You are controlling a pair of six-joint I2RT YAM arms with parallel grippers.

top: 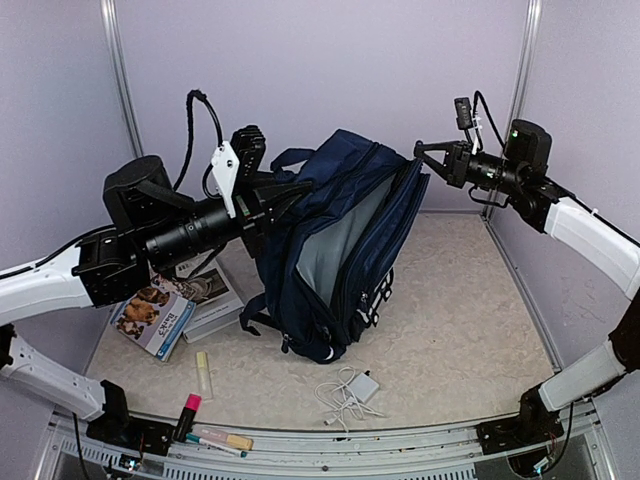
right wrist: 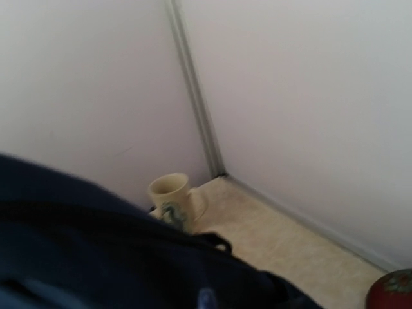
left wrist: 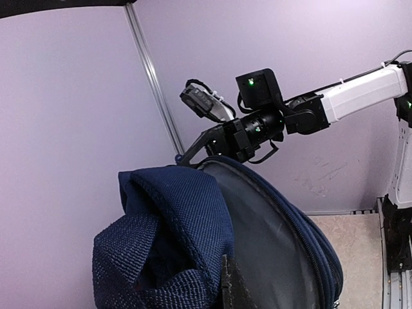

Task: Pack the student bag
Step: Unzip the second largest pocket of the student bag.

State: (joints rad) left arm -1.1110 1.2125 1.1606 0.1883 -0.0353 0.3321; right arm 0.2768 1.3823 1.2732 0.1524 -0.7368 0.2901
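Observation:
The student bag (top: 335, 250) stands upright in the middle of the table, navy, with its main compartment unzipped and grey lining showing. My left gripper (top: 280, 192) is shut on the bunched fabric at the bag's top left. In the left wrist view that navy fabric (left wrist: 174, 219) fills the lower frame beside one dark fingertip (left wrist: 233, 286). My right gripper (top: 418, 152) is shut on the upper edge of the open front panel, holding it away from the back. The same gripper (left wrist: 191, 152) shows at the zipper rim (left wrist: 302, 225). In the right wrist view dark bag cloth (right wrist: 96, 257) fills the lower left; its fingers are hidden.
Books (top: 170, 310) lie left of the bag. A yellow tube (top: 203, 375), a pink highlighter (top: 188, 412) and markers (top: 225, 440) lie near the front edge. A white charger with cable (top: 350, 392) sits in front of the bag. A cream mug (right wrist: 170, 196) stands in the far corner, and a red round thing (right wrist: 393, 290) shows at the frame's edge.

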